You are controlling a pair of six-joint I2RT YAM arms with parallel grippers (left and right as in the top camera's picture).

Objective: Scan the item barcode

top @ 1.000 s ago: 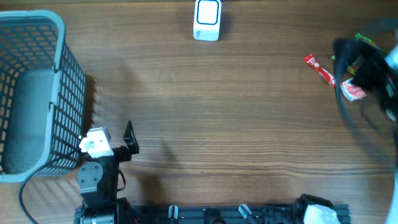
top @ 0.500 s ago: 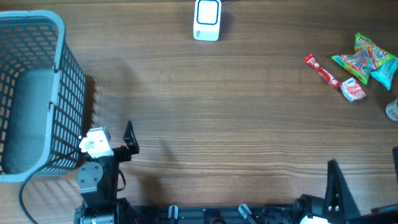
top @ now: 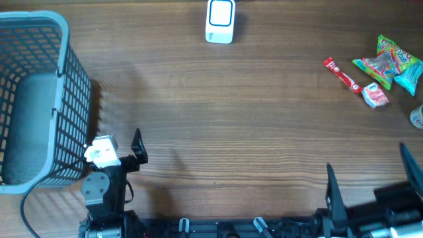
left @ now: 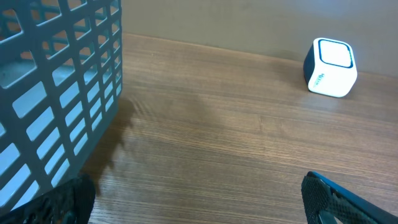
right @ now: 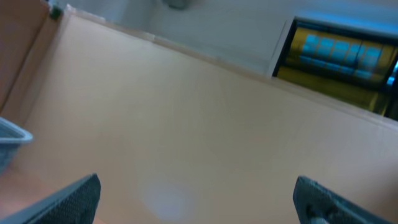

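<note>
The white-and-blue barcode scanner point(top: 220, 21) stands at the table's far edge, and shows in the left wrist view as a scanner point(left: 329, 67) at upper right. The items lie at the far right: a red stick packet point(top: 340, 73), a colourful candy bag point(top: 386, 63) and a small white-and-red packet point(top: 375, 96). My right gripper point(top: 365, 157) is open and empty at the near right edge, well short of them. Its wrist view is blurred, with the gripper point(right: 199, 205) holding nothing. My left gripper point(top: 119, 142) sits open and empty at near left; between its spread fingers the left wrist view point(left: 199, 208) shows only bare wood.
A grey plastic basket point(top: 63, 30) fills the left side, right beside the left arm, and its mesh wall point(left: 56, 93) looms at the left of the wrist view. A small white object point(top: 418, 117) is cut off by the right edge.
The right arm has drawn back from over the items at far right to the near right edge, uncovering them. The left arm has not moved.
</note>
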